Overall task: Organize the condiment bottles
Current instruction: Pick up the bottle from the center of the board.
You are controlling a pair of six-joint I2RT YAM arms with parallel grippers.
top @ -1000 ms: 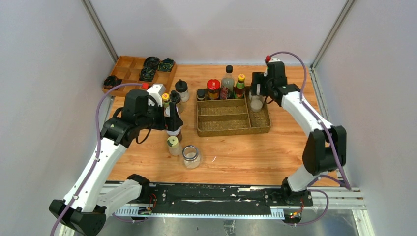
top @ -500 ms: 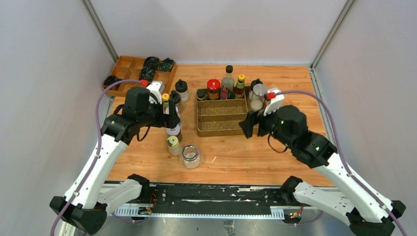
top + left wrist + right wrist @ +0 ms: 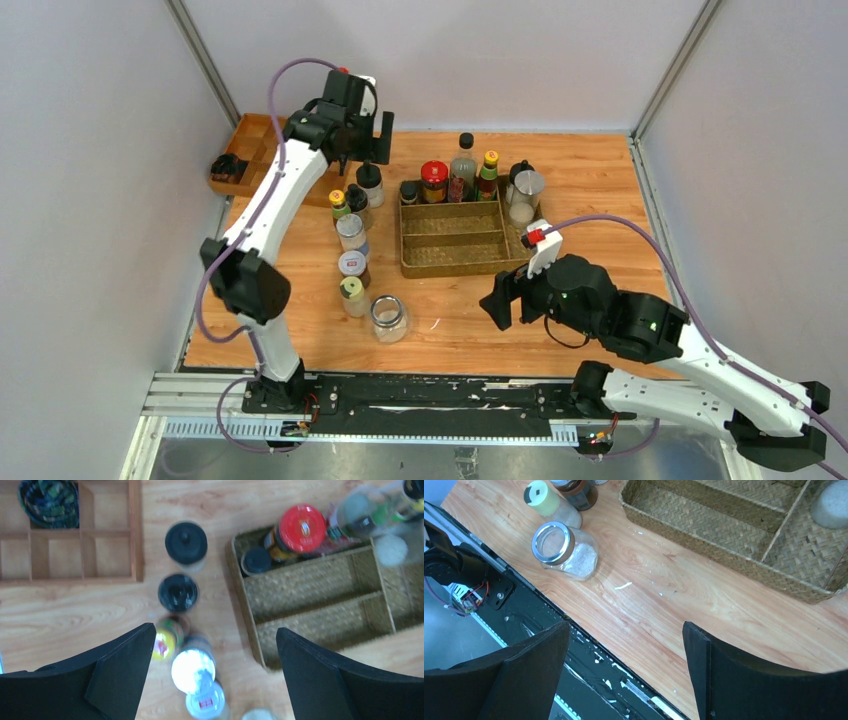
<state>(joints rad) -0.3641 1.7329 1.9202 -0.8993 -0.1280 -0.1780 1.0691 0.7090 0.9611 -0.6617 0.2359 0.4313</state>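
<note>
Both left gripper (image 3: 215, 628) and right gripper (image 3: 625, 623) gape empty; red-capped jar (image 3: 301, 527) label illegible.

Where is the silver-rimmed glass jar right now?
Top view: the silver-rimmed glass jar stands front-left on the table, just right of the pale-yellow-capped bottle, near the front-left corner of the woven tray.

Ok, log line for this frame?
left gripper: open, empty, above bottles left of tray | right gripper: open, empty, high in front of tray | tray: bottles along back, two long slots empty
</note>
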